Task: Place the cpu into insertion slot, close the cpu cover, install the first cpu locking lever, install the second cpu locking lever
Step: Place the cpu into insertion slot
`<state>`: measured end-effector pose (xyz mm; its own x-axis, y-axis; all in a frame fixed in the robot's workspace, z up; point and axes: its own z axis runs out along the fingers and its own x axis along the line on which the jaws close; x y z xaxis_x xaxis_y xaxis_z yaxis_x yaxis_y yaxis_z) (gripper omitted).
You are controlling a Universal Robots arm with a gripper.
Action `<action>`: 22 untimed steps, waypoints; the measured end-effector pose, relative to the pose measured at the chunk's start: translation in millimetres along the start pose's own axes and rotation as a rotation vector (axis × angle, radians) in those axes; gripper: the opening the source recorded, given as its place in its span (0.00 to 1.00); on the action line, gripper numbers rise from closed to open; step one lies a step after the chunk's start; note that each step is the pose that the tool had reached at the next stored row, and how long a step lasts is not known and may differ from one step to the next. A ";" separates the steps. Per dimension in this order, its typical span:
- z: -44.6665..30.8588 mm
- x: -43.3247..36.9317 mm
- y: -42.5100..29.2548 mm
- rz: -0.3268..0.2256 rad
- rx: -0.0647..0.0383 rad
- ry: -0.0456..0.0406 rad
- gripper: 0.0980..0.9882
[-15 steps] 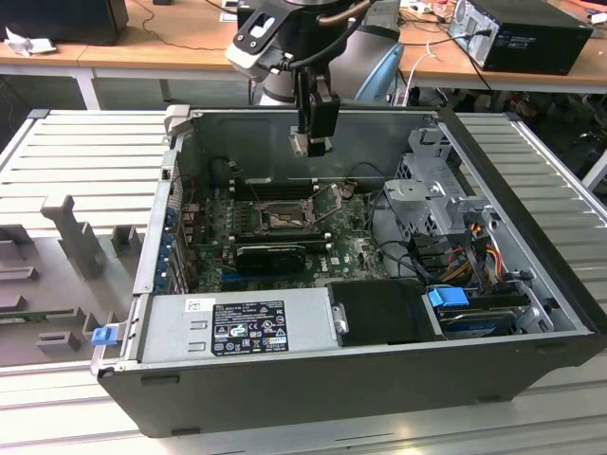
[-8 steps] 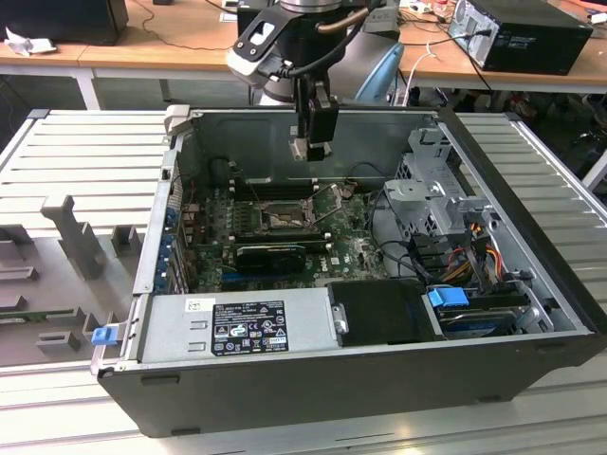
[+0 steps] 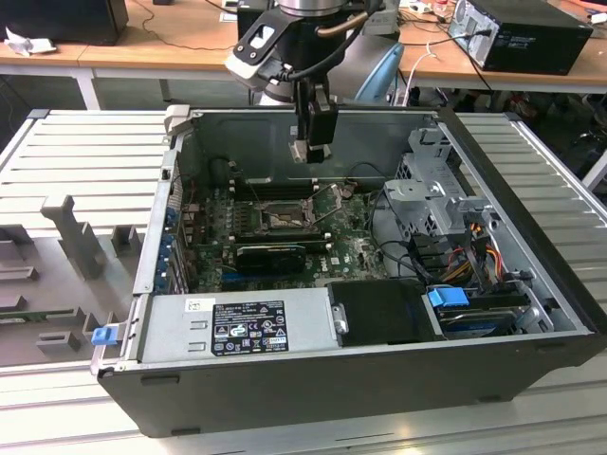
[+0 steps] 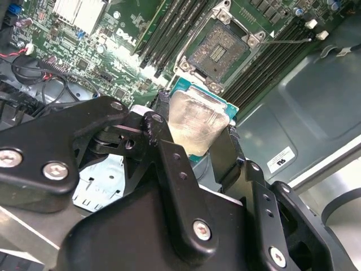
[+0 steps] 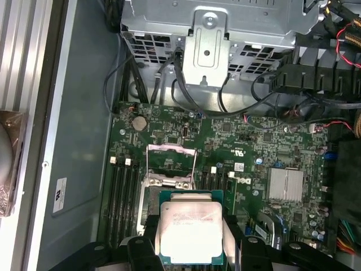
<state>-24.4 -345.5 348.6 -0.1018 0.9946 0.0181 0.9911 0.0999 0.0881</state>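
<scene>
The small, flat, square, pale-silver cpu (image 4: 197, 121) is light and rigid, but likely fragile on its underside, so its opposite edges are the safest hold. The black gripper (image 3: 310, 144) has its jaws clamped there. The arm hangs straight down into the open dark-grey computer case (image 3: 398, 379). It holds the cpu above the square black insertion slot (image 4: 219, 52), clear of it, with the thin metal cpu cover (image 5: 171, 148) raised.

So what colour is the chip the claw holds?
The cpu is pale silvery beige with a green edge, best seen in the first wrist view.
</scene>
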 end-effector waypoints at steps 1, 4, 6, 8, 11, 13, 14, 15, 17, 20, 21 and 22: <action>0.9 0.0 -0.1 0.000 0.000 0.0000 0.48; 2.0 0.0 -0.2 0.000 0.000 0.0001 0.48; 2.8 0.0 -0.3 0.000 0.000 0.0000 0.48; 3.7 -0.1 -0.4 0.000 0.000 0.0000 0.48; 5.1 -0.1 -0.5 0.000 0.000 0.0000 0.48; 6.7 -0.1 -0.7 0.000 0.000 0.0000 0.48; 7.0 -0.1 -0.7 0.000 0.000 0.0000 0.48; 7.3 -0.1 -0.7 0.000 0.000 0.0000 0.48; 8.1 -0.1 -0.8 0.000 0.000 0.0000 0.48; 9.3 -0.2 -0.9 0.000 0.000 0.0000 0.48; 9.8 -0.2 -1.0 0.000 0.000 0.0000 0.48; 10.1 -0.2 -1.0 0.000 0.000 -0.0001 0.48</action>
<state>-24.5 -345.5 338.4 -0.1017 0.9947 0.0180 0.9911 0.0998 0.0880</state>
